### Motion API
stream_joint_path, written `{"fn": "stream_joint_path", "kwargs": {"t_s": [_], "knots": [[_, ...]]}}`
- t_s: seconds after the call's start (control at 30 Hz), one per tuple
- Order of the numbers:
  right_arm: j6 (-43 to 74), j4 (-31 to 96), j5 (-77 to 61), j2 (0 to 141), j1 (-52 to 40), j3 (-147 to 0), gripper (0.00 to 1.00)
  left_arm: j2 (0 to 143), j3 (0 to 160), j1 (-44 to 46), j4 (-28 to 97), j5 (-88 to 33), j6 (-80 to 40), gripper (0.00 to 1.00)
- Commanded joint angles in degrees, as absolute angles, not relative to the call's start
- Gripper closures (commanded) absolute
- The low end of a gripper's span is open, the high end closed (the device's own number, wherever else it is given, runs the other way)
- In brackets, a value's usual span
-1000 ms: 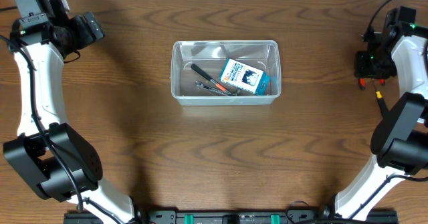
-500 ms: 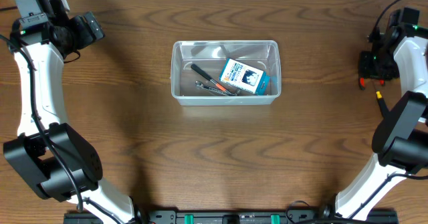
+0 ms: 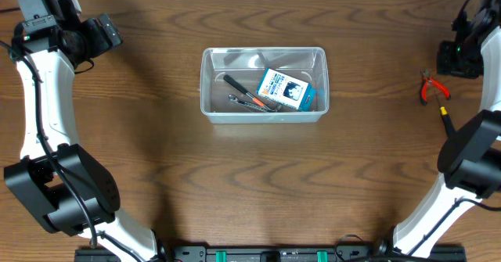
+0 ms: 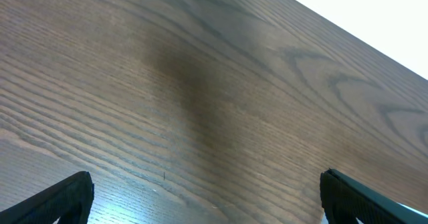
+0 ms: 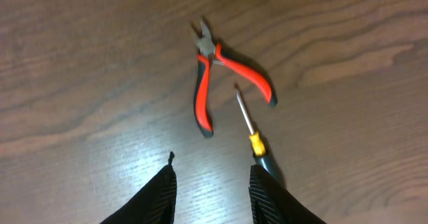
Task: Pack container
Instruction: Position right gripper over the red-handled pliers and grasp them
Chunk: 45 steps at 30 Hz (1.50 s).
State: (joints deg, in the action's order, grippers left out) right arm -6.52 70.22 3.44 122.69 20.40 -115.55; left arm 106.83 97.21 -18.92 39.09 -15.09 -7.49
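The clear container [image 3: 205, 82] stands at the table's middle. Inside it lie a blue-and-white box [image 3: 284, 89] and a few thin tools [image 3: 246, 96]. Red-handled pliers [image 3: 430, 87] [image 5: 214, 83] and a yellow-and-black screwdriver [image 3: 446, 120] [image 5: 254, 134] lie on the wood at the far right. My right gripper [image 3: 462, 55] [image 5: 210, 187] hovers behind them, jaws partly apart, holding nothing. My left gripper [image 3: 106, 31] [image 4: 207, 204] is at the far left back corner, wide open over bare wood.
Both arms run along the table's left and right sides. The table's back edge [image 4: 374, 50] lies close behind the left gripper. A dark rail [image 3: 266, 254] borders the front edge.
My right gripper has drawn back toward the table's far right corner, uncovering the red pliers on the wood. The left arm and the container have not moved.
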Motion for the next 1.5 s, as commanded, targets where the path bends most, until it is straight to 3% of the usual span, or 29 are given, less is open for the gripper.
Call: {"fn": "stream_joint_path", "kwargs": {"t_s": [0.0,0.47,1.47], "knots": [[-5.6,71.0,2.8,127.0,21.1,-116.9,0.64,105.9,98.1,-18.9,39.2,-15.6,-7.7,0.02],[-6.3,70.9,2.8,135.7,21.1,-116.9,0.65,105.9,98.1,-18.9,39.2,-15.6,-7.7,0.02],[-6.5,68.1,3.0,139.9,21.5,-116.1,0.64,105.9,98.1,-18.9,39.2,-15.6,-7.7,0.02]]}}
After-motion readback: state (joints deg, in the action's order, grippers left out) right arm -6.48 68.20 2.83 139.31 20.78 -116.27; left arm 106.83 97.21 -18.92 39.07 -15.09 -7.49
